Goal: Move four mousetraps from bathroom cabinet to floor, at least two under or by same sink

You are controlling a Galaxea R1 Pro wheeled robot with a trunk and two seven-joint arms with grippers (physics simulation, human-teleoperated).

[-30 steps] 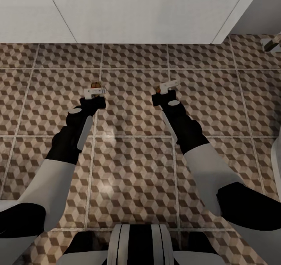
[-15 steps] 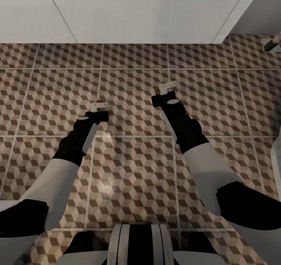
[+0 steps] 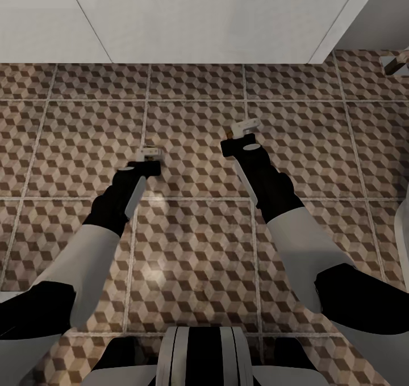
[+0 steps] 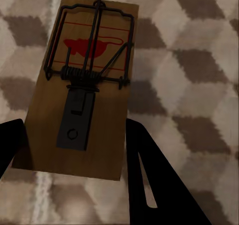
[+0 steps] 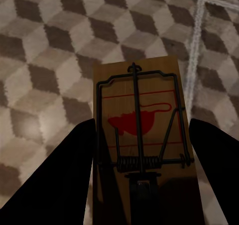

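Mousetraps (image 4: 79, 90) (image 5: 142, 150) sit gripped, one per claw (image 3: 149, 154) (image 3: 243, 129); lower each flat onto the floor (image 3: 193, 249) before releasing.

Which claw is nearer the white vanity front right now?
Right. The right claw, holding a mousetrap, sits closer to the white vanity front. The left claw, holding another mousetrap, is further back over the bathroom floor.

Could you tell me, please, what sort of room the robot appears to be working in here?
Probably a bathroom, though that is a judgement. The floor is large square tiles in a brown, beige and cream cube pattern with pale grout, a plain white panelled unit stands ahead, and a curved white fixture edge shows at the right.
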